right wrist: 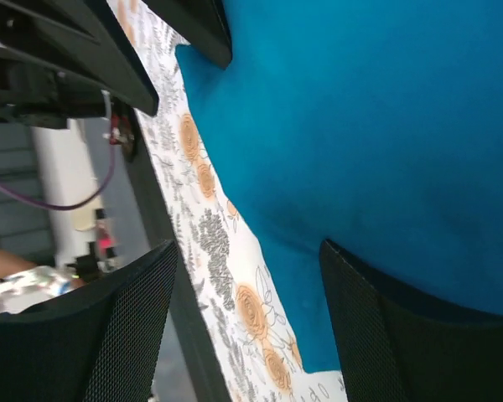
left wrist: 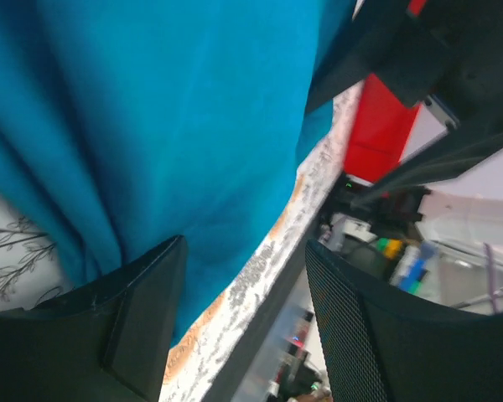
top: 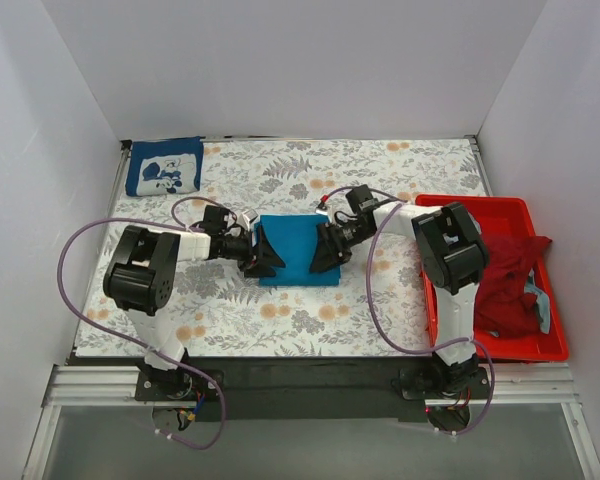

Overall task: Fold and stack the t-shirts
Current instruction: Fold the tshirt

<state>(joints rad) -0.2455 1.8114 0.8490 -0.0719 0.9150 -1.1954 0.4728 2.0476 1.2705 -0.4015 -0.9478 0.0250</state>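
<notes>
The folded teal-blue t-shirt is laid at the middle of the table, directly between the two tools. Its left edge is met by the left gripper and its right edge by the right gripper, neither arm being nearer. Both forearms are stretched low and inward, facing one another. Each pair of jaws is spread wide over the cloth, and nothing is seen to be clamped.

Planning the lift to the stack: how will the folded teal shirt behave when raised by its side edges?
The teal t-shirt is probably floppy: soft creases show in the left wrist view, so its middle would likely sag. It looks thin, so likely light. Pushed, it may bunch rather than slide.
</notes>
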